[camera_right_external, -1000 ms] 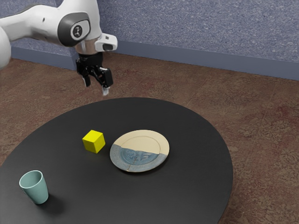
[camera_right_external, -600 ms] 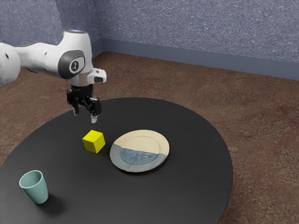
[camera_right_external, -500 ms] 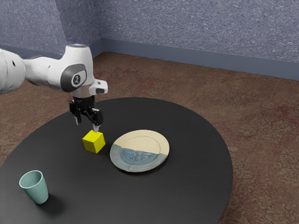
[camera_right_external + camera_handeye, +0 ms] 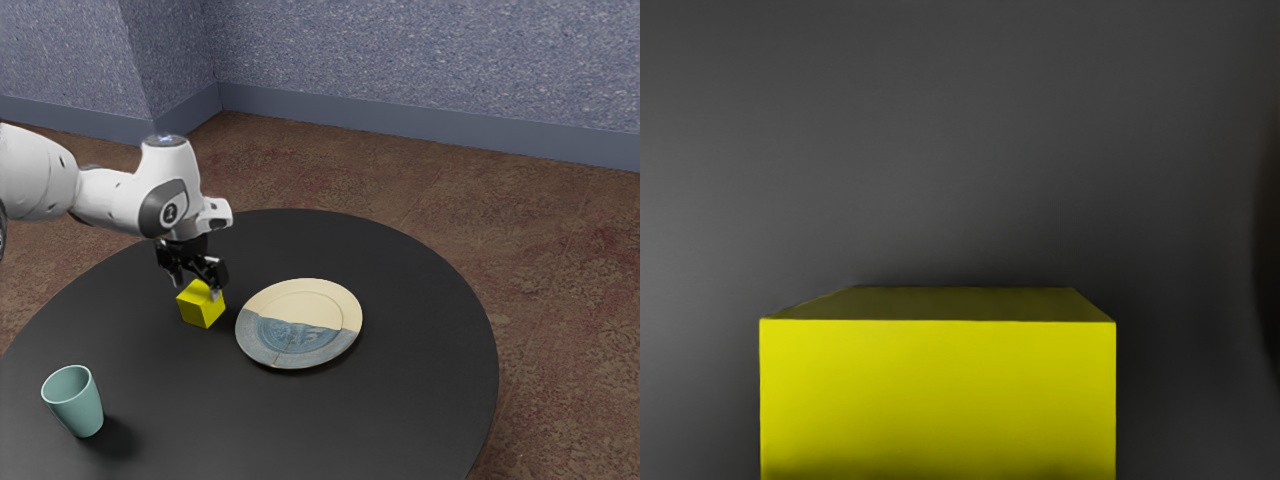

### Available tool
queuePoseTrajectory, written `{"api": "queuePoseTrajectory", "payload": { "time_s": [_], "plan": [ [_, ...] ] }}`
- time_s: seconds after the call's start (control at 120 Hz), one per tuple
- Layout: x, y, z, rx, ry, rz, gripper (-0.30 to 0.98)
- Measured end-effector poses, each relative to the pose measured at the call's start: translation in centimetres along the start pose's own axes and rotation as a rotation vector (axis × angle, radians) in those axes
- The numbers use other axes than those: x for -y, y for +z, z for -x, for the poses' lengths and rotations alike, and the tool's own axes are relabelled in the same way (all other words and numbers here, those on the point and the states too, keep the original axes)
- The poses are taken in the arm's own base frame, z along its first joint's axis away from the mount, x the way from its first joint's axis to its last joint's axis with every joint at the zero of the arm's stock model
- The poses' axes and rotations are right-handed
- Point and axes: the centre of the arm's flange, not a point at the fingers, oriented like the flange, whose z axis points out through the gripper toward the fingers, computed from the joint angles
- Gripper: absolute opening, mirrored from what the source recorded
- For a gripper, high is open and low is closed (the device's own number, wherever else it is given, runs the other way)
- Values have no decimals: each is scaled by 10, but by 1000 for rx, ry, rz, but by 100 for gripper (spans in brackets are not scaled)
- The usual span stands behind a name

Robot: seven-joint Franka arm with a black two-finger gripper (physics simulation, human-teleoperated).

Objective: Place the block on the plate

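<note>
The end effector is open w/ the yellow block approx. right below, so next move's prob. straight down.

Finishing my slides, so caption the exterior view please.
Open black two-finger gripper at a yellow cubic block, beside a round cream-and-blue plate.

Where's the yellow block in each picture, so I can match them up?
Exterior view: the block is left of the middle, just under the gripper, beside the plate.
Wrist view: it's big, low in the picture near the middle, running off the lower edge.
Shared landmark: the dark table around the block.
</note>
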Motion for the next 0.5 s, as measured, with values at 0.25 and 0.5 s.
{"api": "queuePoseTrajectory", "payload": {
  "time_s": [0.25,0.5],
  "plan": [
    [4,27,-1,18,-34,3,69],
    [2,37,-1,23,-53,4,54]
  ]
}}
